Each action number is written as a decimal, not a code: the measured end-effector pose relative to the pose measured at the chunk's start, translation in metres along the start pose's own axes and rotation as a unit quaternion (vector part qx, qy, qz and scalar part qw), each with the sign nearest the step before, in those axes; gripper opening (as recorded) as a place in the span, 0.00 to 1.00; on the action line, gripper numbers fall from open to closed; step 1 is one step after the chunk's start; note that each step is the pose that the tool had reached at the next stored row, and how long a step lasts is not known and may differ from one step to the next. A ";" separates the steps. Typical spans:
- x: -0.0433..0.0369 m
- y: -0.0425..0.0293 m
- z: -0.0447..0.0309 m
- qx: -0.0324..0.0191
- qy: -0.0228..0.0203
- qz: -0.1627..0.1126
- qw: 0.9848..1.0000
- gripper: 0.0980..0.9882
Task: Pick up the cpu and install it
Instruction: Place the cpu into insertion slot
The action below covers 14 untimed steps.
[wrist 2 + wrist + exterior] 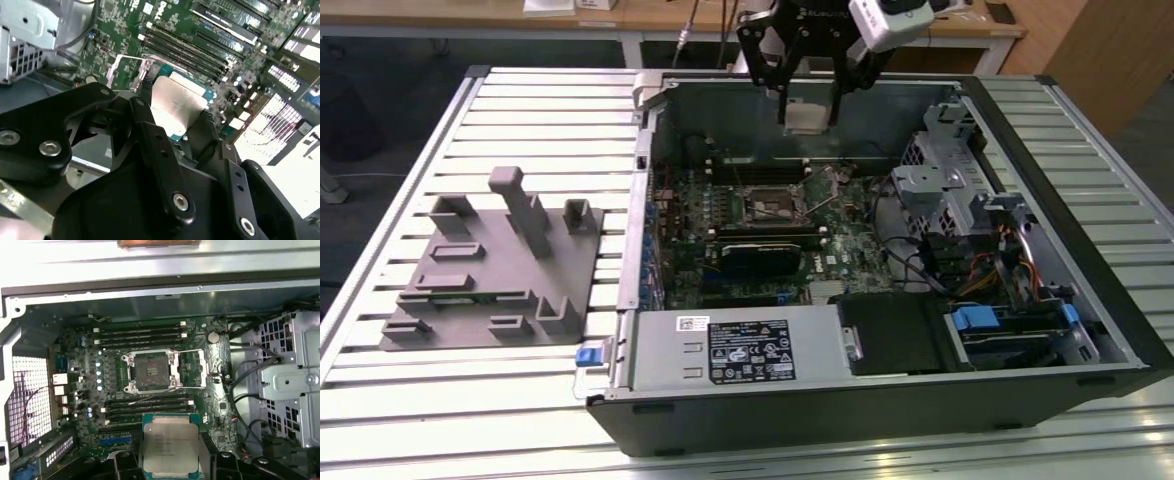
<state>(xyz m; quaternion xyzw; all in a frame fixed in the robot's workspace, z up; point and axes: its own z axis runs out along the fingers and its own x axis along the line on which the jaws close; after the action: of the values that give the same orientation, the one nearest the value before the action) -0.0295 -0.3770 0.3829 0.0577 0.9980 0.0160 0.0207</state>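
Exterior view: a slatted metal worktop (547, 110) carries an open computer case (854, 410) lying on its side. A grey fixture (480, 290) with upright blocks lies at 9 o'clock of the case, just beside its wall. Inside the case the green motherboard (854, 240) lies flat and faces up. The arm (801, 25) enters at 12 o'clock of the scene and carries a white camera (894, 20) at its wrist. It hangs near vertical, with the tool (809, 115) pointing straight down into the case. The tool is poised at 12 o'clock of the silver-framed socket (767, 200), raised clear of the board. In both wrist views the two black fingers (150, 130) are clamped on opposite edges of the cpu (177, 107). The chip is held level, silver top up. First wrist view: the cpu (170, 447) hangs apart from the socket (150, 371), whose dark contact field lies exposed.
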 end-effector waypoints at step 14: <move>0.0001 -0.0001 0.0027 0.005 -0.004 0.127 0.992 0.49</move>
<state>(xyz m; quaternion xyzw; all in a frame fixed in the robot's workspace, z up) -0.0295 -0.3770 0.3802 0.1837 0.9826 0.0132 0.0226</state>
